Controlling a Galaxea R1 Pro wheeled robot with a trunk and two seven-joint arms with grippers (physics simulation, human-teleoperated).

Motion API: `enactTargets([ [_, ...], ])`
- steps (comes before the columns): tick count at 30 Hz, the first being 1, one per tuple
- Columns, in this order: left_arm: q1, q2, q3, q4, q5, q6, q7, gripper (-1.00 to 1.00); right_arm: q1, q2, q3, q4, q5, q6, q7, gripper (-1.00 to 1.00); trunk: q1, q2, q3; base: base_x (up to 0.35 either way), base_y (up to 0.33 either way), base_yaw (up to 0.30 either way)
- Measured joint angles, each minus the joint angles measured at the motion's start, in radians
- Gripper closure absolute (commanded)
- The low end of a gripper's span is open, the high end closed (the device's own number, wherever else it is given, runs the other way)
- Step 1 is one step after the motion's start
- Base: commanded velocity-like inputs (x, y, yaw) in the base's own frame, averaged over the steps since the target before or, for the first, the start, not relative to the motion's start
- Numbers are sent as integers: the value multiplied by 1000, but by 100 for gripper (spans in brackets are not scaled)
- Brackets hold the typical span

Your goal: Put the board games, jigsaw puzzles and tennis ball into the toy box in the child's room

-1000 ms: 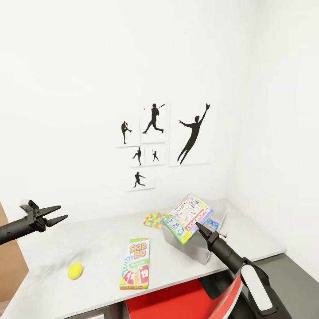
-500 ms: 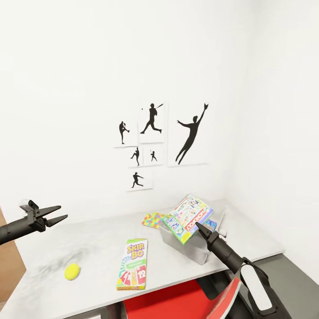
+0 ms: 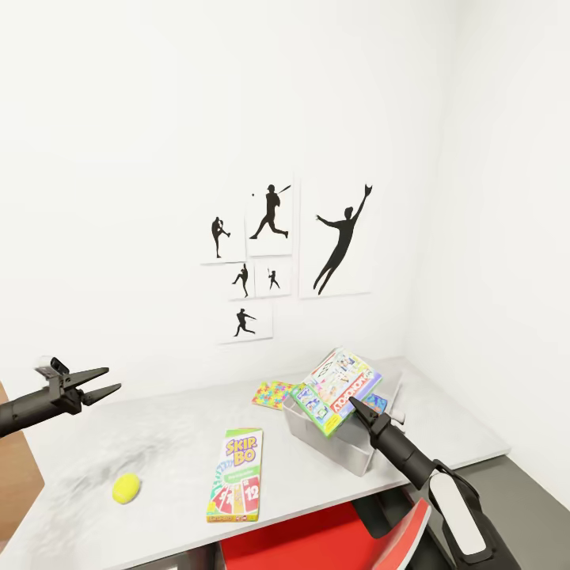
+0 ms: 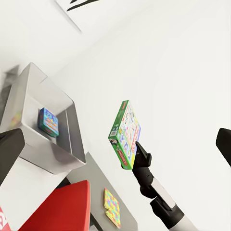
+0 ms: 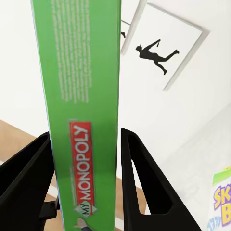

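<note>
My right gripper [image 3: 355, 407] is shut on a green-edged Monopoly board game [image 3: 336, 389], held tilted just over the light grey toy box [image 3: 331, 443]. In the right wrist view the black fingers [image 5: 139, 168] clamp the box's green edge [image 5: 84, 96]. A small blue patterned box [image 4: 48, 121] lies inside the toy box [image 4: 45, 154]. The SKIP BO board game [image 3: 236, 475] lies flat on the table [image 3: 174, 435], with the tennis ball [image 3: 125, 488] to its left. A jigsaw puzzle [image 3: 274, 393] lies behind the toy box. My left gripper [image 3: 101, 382] hangs open over the table's left end.
Black baseball-player prints [image 3: 273, 253] hang on the white wall behind the table. A red chair [image 3: 317, 542] is tucked under the table's front edge. The right wall meets the table's far right end. A brown door edge [image 3: 12, 475] is at the far left.
The whole picture has drifted a little to the left, so the camera has moved. Both arms keep their pose, and the right gripper still holds the Monopoly box.
</note>
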State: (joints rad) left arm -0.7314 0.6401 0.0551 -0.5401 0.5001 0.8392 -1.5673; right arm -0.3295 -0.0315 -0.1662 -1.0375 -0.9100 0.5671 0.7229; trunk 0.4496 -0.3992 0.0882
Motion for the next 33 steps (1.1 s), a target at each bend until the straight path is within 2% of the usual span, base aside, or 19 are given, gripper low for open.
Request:
enactTargets([
  [20, 0, -1, 0, 0, 0, 0, 5, -100, 0, 1, 0, 0, 1, -1, 1, 100, 0, 0, 0, 99, 0, 0],
  [33, 0, 0, 1, 0, 0, 0, 2, -100, 0, -2, 0, 0, 0, -1, 0, 100, 0, 0, 0, 11, 0, 0],
])
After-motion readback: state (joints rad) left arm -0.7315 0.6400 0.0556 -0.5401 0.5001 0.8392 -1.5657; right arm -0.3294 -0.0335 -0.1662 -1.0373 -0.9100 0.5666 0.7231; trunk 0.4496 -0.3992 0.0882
